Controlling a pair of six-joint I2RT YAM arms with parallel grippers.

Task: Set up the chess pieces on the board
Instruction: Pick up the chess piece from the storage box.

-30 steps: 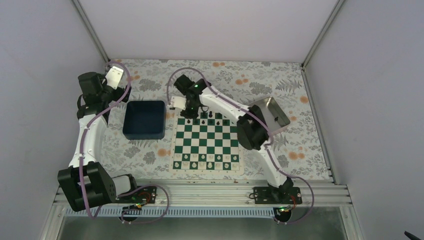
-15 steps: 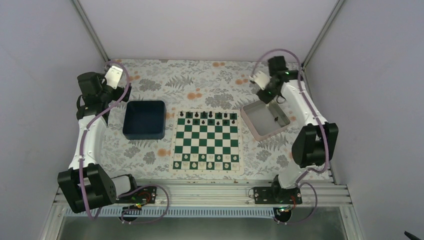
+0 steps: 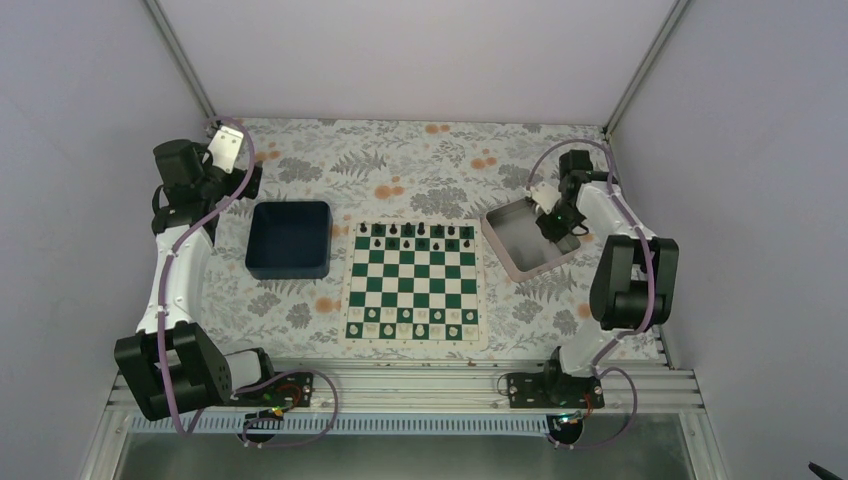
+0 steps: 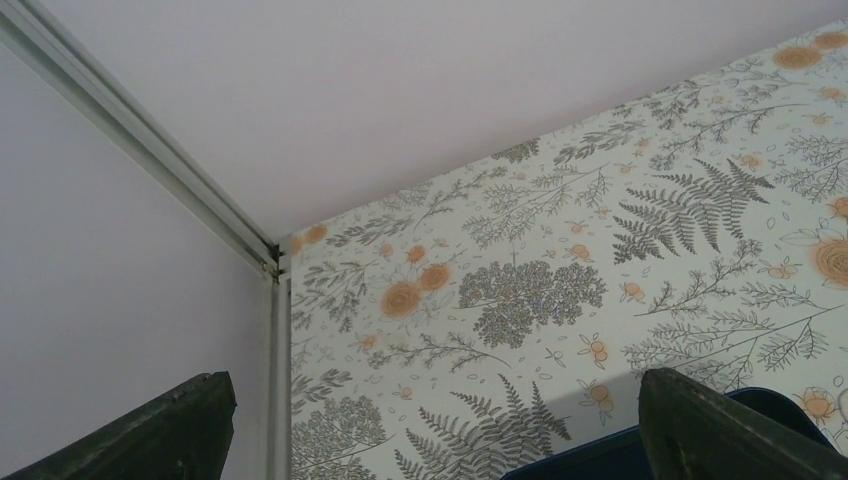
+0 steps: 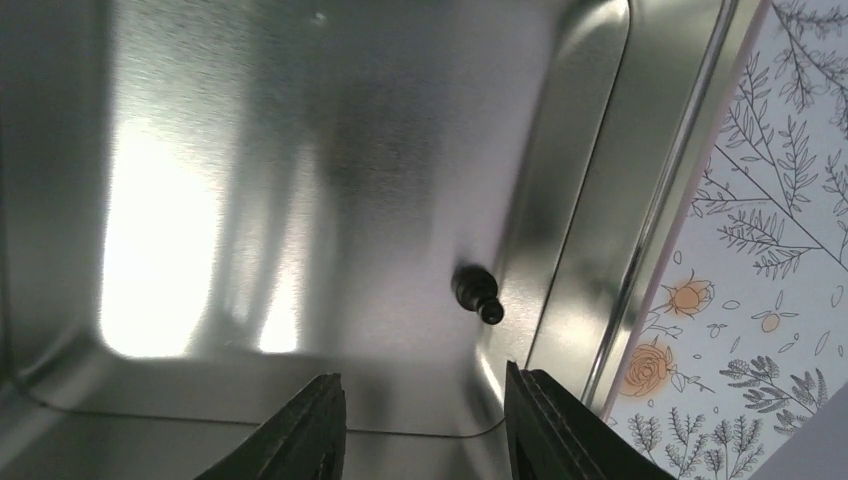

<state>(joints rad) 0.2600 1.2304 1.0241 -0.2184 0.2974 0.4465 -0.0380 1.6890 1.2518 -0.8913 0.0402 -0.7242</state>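
Inventory for your station, nearest item first.

1. Cream chess pieces (image 3: 412,322): they stand along the board's near ranks and are too small to count.
2. Board (image 3: 412,282): green and white squares with a white border. It lies flat on the floral counter (image 3: 400,170), midway between your two arms.
3. Black chess pieces (image 3: 415,237): they stand upright in the board's far ranks. You cannot read the number from the overhead view.
4. Dark blue bin (image 3: 252,240): it sits on the counter just left of the board's far half.
5. Silver metal tray (image 3: 502,247): it sits just right of the board's far corner, at an angle to it.
6. Lone black piece (image 5: 476,293): it stands upright on the tray floor, close against the foot of one wall.
7. Your right pincer (image 5: 425,425): it is lowered inside the tray with its jaws parted wider than the piece, gripping nothing. The piece stands just ahead of one finger (image 5: 545,430), clear of it.
8. Your left pincer (image 4: 432,400): it is raised near the far-left corner, beyond the bin. The jaws are spread wide with nothing between them, and the bin's rim shows just below.
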